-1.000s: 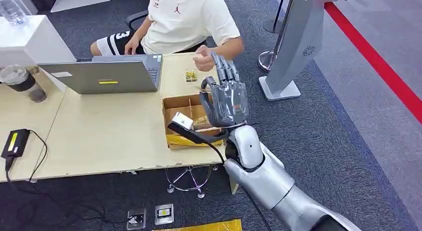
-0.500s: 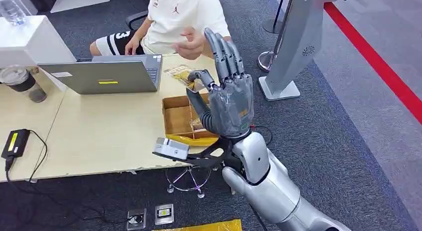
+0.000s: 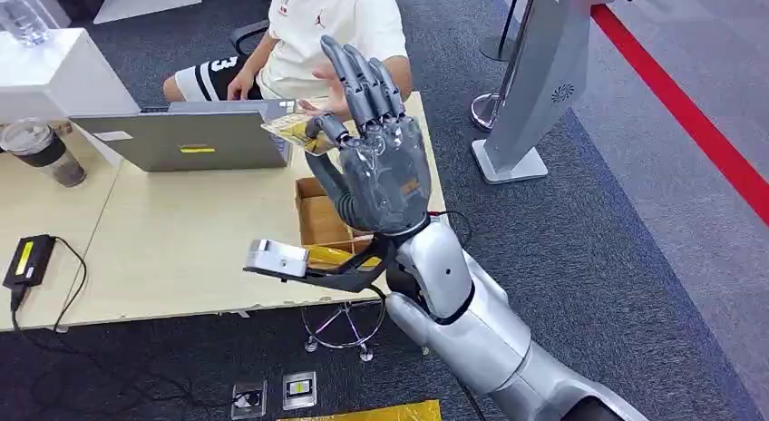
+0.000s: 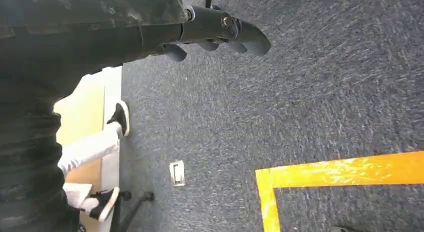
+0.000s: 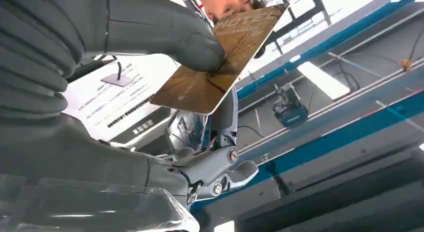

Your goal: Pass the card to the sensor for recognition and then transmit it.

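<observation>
The right robot hand (image 3: 381, 171) is raised above the bench (image 3: 181, 249), near its far right corner, palm side turned away from the head camera and fingers pointing up. Its thumb (image 5: 165, 34) presses a gold card (image 3: 295, 131) against the fingers, so the card is held flat and sticks out toward the laptop (image 3: 195, 135). From the wrist camera the card (image 5: 220, 62) shows a brown, gold-streaked face. A person in a white shirt (image 3: 335, 31) sits at the far edge of the bench, one hand (image 3: 331, 81) lifted just behind the card. An open cardboard box (image 3: 317, 217) lies on the bench beneath the raised hand. The left robot hand (image 4: 220, 34) hangs over the carpet with fingers open, holding nothing.
</observation>
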{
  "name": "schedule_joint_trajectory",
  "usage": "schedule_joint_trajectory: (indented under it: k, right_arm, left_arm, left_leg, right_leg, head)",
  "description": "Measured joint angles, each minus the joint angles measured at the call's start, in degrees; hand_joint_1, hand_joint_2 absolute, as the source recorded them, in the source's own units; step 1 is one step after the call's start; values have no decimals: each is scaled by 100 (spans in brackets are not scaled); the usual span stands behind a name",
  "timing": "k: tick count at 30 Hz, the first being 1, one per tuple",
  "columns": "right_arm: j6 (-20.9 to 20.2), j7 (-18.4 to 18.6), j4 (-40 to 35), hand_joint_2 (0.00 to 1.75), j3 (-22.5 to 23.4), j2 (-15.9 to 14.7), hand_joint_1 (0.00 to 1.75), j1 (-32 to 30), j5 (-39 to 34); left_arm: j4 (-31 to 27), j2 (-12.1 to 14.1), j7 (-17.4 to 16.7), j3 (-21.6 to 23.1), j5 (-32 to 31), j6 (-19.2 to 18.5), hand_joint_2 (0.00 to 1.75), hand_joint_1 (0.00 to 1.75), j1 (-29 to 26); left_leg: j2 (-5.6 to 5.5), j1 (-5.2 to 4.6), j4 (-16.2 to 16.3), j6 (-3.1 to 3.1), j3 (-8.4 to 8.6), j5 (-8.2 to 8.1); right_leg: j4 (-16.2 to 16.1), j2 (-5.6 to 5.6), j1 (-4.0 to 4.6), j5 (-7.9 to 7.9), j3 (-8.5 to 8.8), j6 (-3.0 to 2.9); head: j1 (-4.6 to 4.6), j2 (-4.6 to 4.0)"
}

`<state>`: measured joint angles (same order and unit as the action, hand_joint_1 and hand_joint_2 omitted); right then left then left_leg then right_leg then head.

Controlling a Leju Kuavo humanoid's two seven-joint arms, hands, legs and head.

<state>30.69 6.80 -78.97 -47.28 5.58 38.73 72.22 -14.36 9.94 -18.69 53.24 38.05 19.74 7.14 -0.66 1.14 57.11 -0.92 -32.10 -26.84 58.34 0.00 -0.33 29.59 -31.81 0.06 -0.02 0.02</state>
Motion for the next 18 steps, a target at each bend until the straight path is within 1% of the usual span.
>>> schedule_joint_trajectory:
  k: [2,6,18]
  right_arm:
    - [-41,61,169,175,-37,65,175,83,63]
    - [-140,133,342,175,-57,85,175,201,111]
    - [-251,214,535,175,-116,87,175,296,133]
  left_arm:
    - [0,-2,6,2,-28,-24,175,0,-3]
    - [0,4,55,2,-48,-114,175,0,-2]
    - [0,13,57,2,-68,-133,175,0,-2]
  left_leg:
    - [0,0,0,0,0,1]
    - [0,-2,0,0,-1,0]
    - [0,-1,0,0,0,0]
  right_leg:
    - [0,2,0,0,0,0]
    - [0,3,-1,0,-1,0]
    - [0,3,-1,0,-2,0]
  head:
    - [-2,0]
    - [-2,0]
    - [-2,0]
